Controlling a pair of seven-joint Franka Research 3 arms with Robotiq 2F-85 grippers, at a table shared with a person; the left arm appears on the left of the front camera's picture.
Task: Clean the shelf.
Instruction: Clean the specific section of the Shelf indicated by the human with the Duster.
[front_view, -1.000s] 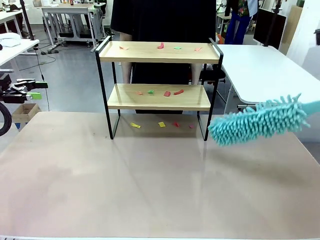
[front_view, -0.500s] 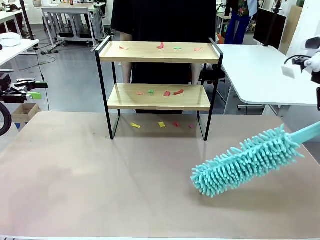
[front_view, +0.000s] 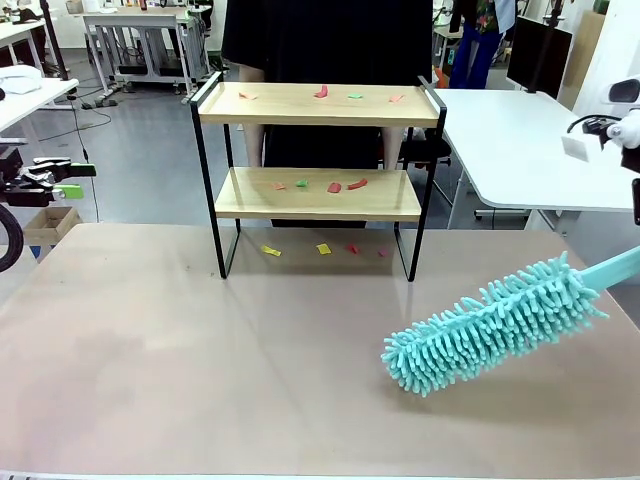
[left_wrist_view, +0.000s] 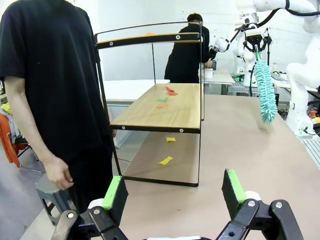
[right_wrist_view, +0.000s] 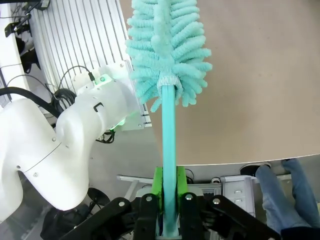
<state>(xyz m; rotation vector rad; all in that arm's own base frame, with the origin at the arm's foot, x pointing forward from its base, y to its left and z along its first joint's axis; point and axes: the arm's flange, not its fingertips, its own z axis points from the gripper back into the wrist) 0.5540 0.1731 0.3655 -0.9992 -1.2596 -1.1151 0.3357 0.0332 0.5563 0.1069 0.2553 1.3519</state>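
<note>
Shelf (front_view: 290, 106): stands upright at the far middle of the worktop (front_view: 180, 360), two light wooden boards in a thin black frame with raised side rails. From the left wrist, seen from one end.

Paper scraps (front_view: 334, 187): lie scattered along both boards in red, green and orange, with more in yellow and red on the worktop beneath the lower board.

Duster (front_view: 490, 325): turquoise and fluffy. Slants over the near right part of the worktop, well apart from the shelf, head low and toward the middle, handle rising to the right edge of the front view. Contact between tip and surface: cannot tell.

Right tool (right_wrist_view: 170, 182): clamps the duster's thin handle between its green pads, jaws closed tight on it, fluffy head pointing straight away from the wrist.

Left tool (left_wrist_view: 173, 189): gapes wide, nothing between the green pads. Hangs beyond the worktop's left edge and faces the end of the shelf from well away.

Person (front_view: 320, 40): in black, stands just behind the shelf at the far side, one hand (left_wrist_view: 60, 175) hanging loose beside the body.
</note>
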